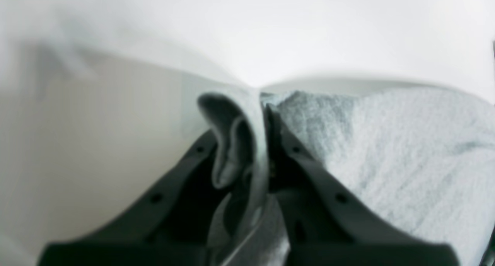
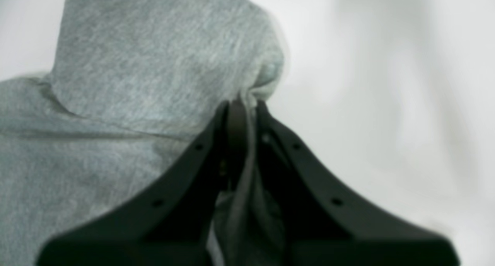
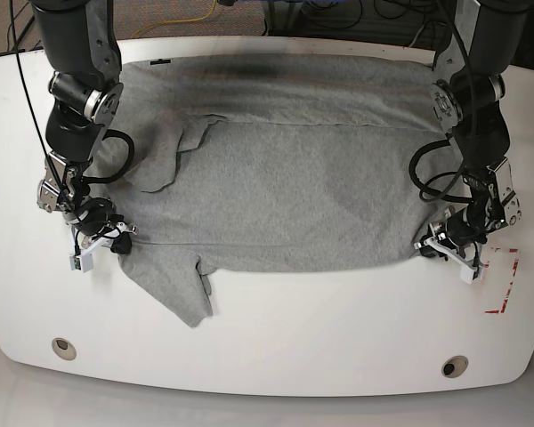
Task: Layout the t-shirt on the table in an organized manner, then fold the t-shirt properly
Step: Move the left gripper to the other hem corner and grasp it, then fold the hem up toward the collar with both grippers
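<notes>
Both tools pinch the t-shirt [image 3: 285, 178]: the left tool [image 1: 263, 103] clamps a bunched fold at one side edge, the right tool [image 2: 241, 103] clamps grey cloth at the opposite edge. Between them the t-shirt lies spread across the table [image 3: 276, 338], its far part folded over, one sleeve trailing toward the near edge beside the right tool. A red-lined mark [image 3: 507, 285] sits just beyond the left tool.
</notes>
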You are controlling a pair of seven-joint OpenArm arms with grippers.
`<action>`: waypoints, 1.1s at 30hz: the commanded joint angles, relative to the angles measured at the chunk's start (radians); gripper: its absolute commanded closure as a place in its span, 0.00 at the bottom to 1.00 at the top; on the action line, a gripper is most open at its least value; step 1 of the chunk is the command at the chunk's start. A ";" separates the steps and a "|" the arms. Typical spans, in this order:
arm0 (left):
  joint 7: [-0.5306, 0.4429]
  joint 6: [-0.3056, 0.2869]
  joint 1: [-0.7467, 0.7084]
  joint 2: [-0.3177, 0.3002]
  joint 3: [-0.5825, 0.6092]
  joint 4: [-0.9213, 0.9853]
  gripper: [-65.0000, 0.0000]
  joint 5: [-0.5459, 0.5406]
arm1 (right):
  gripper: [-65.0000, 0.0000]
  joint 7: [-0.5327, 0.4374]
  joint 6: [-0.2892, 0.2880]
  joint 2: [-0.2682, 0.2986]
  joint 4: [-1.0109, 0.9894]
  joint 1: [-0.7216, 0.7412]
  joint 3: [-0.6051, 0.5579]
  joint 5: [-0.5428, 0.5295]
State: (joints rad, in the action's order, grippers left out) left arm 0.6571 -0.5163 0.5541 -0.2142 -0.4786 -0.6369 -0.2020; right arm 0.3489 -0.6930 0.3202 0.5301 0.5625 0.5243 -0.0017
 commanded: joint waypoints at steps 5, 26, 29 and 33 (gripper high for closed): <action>0.002 -0.028 0.004 -0.014 0.001 -0.151 1.00 -0.004 | 1.00 0.052 -0.005 0.017 0.143 0.023 0.001 0.002; 0.106 -0.175 -0.145 -0.012 -0.002 -0.478 1.00 -0.006 | 1.00 0.318 -0.005 -0.003 0.545 -0.085 0.006 -0.004; 0.137 -0.182 -0.168 -0.012 -0.002 -0.532 1.00 -0.006 | 1.00 0.384 -0.005 -0.017 0.649 -0.117 0.007 -0.004; 0.178 -0.182 -0.184 -0.012 -0.002 -0.601 1.00 -0.006 | 1.00 0.461 -0.005 -0.023 0.770 -0.163 0.009 -0.004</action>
State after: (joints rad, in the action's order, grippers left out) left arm 0.8387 -0.7055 0.3492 -0.2066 -0.4774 -1.1847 -0.2039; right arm 0.8074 -0.7078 0.2741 1.2312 0.3889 0.5293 -0.0063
